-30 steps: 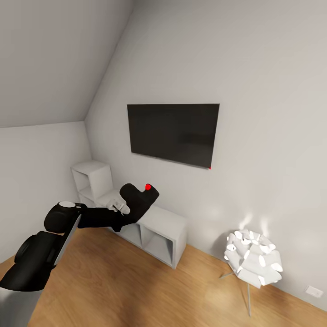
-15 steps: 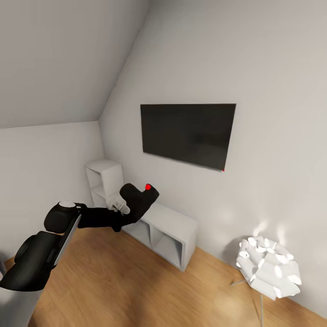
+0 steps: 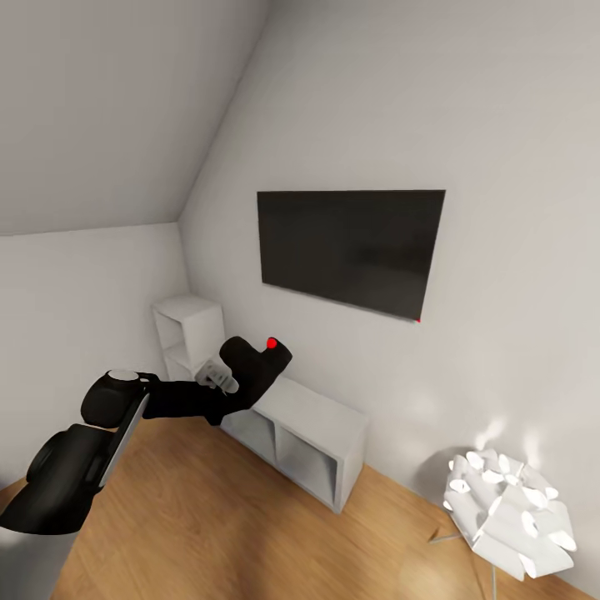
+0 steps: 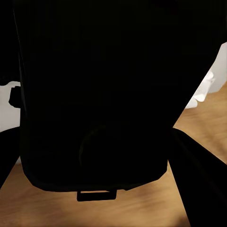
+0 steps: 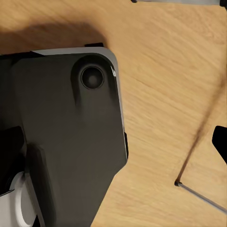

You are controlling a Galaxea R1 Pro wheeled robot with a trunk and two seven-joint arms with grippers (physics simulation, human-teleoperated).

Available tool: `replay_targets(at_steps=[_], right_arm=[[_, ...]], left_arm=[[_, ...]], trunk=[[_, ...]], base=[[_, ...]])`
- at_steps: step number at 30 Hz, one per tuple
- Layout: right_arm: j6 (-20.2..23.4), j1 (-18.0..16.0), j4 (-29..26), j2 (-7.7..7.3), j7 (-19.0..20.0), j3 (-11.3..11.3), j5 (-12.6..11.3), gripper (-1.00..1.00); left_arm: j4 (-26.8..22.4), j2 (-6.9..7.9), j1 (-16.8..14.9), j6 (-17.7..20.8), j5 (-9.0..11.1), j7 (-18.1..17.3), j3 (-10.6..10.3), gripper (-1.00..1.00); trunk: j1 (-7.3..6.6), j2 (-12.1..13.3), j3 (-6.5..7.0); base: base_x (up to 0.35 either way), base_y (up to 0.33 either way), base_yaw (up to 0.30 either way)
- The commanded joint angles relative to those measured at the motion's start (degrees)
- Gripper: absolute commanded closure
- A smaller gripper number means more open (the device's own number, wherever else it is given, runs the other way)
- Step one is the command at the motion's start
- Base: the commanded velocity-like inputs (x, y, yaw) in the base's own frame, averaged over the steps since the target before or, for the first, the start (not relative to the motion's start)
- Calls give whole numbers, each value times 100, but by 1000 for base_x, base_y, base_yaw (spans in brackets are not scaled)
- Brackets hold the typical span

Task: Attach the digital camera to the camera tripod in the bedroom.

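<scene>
Head view: left gripper (image 3: pixel 218 379) grasping digital camera (image 3: pixel 254 367) | right wrist: wood floor (image 5: pixel 165 71), gripper state unclear

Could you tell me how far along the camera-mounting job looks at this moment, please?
Done: the digital camera is picked up, held in the left tool above the wood floor. In hand: carrying it past the white cube shelves and wall TV. Left: reaching the tripod and attaching the camera.

Black TV (image 3: pixel 350 250) on grey wall; white cube shelves (image 3: pixel 283 421) below; white petal lamp (image 3: pixel 510 512) rt.
</scene>
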Motion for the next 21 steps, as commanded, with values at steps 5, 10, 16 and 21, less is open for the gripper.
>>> replay_targets(at_steps=[5, 10, 16, 21], right_arm=[[-40, -7, 24, 4, -4, 48, -53, -100], [-40, -7, 24, 4, -4, 48, -52, -100], [-40, -7, 24, 4, -4, 48, -53, -100], [-40, -7, 24, 4, -4, 48, -52, -100]], left_arm=[[-4, 2, -4, 23, -48, -58, 2, 100], [-4, 2, -4, 13, -46, -56, 2, 100], [-4, 2, -4, 18, -47, -56, 3, 100], [-4, 2, -4, 20, -46, -58, 0, 100]], trunk=[[3, -5, -2], [3, -5, -2], [3, -5, -2], [3, -5, -2]], base=[[18, 0, 0], [108, 0, 0], [189, 0, 0], [44, 0, 0]])
